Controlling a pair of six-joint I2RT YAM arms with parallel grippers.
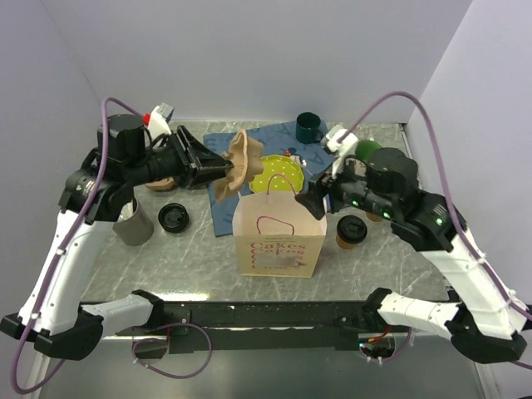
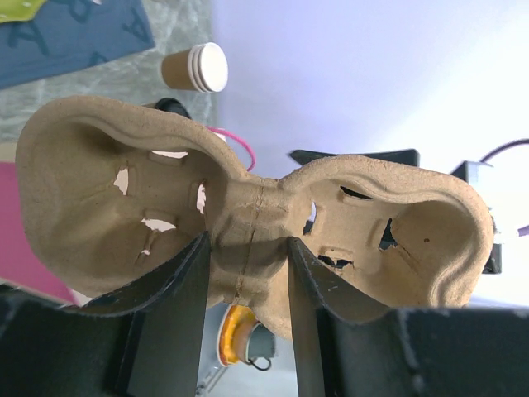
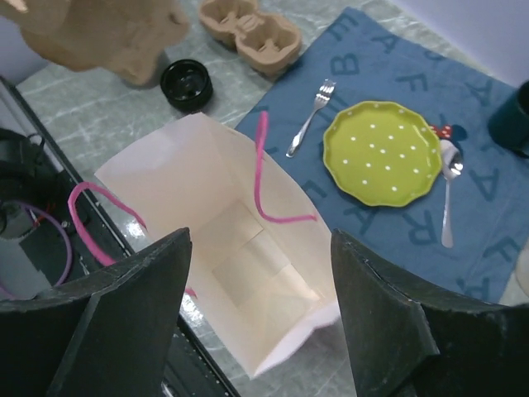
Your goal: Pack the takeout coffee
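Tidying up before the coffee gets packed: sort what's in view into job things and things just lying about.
For the job: takeout coffee; paper bag; pulp cup carrier, gripped by the left pincer; right pincer, open above the bag.
Lying about: green plate; fork; spoon; dark green mug; loose black lid; second carrier; blue mat.

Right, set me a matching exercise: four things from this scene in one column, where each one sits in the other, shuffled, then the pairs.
1. tan moulded-pulp cup carrier
2. pale paper bag with pink handles
3. brown paper cup with black lid
4. yellow-green dotted plate

a. on the blue placemat
b. clamped in the left gripper, off the table
c. standing open near the table's middle
d. on the table just right of the bag

Pairs: 1-b, 2-c, 3-d, 4-a
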